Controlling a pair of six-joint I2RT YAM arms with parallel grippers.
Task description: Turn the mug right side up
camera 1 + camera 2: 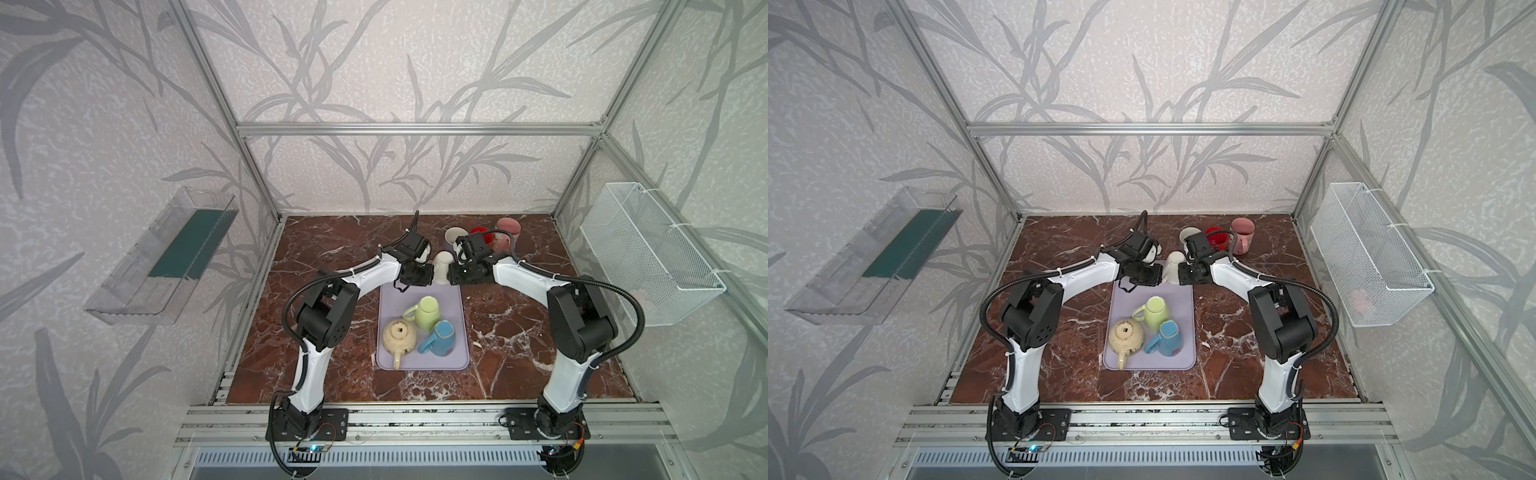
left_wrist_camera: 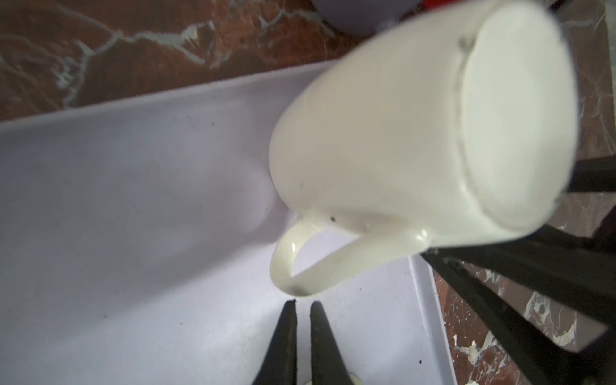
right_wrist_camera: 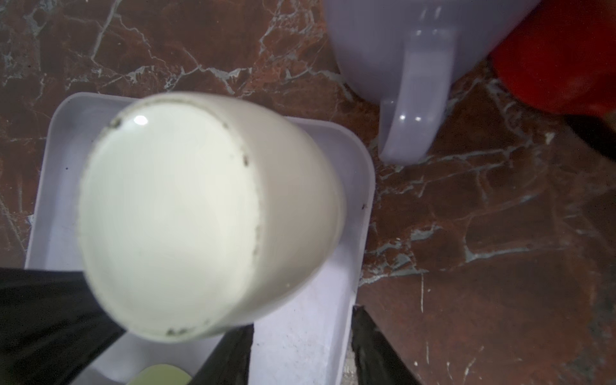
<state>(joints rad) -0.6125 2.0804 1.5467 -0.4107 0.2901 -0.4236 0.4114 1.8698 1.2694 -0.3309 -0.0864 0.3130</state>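
While the cream-white ceramic mug (image 1: 443, 265) stood upside down, flat base up, at the far end of the pale lavender plastic tray (image 1: 455, 307), both arms reached in toward it from either side. In both top views the mug sat between the two claws, with the left gripper (image 1: 430, 276) just beside it on one flank and the right gripper (image 1: 451, 276) just beside it on the other. From the left wrist, the left gripper (image 2: 302, 306) had its black fingers drawn almost together, only a slit between them and nothing caught there; their tips lay just short of the mug's looped handle (image 2: 300, 263), which pointed at them. From the right wrist, the right gripper (image 3: 300, 325) stood released, fingers apart; a strip of tray showed between one finger and the mug's wall, while the other finger was hidden behind the mug, so contact there could not be told. Nearer on the same tray rested a light green mug (image 1: 428, 313), a blue mug (image 1: 441, 338) and a cream teapot (image 1: 400, 337). Beyond the tray, on the red-brown marble tabletop (image 1: 519, 332), stood a pale lavender mug (image 1: 455, 236), a red mug (image 1: 480, 232) and a pink mug (image 1: 509, 228).
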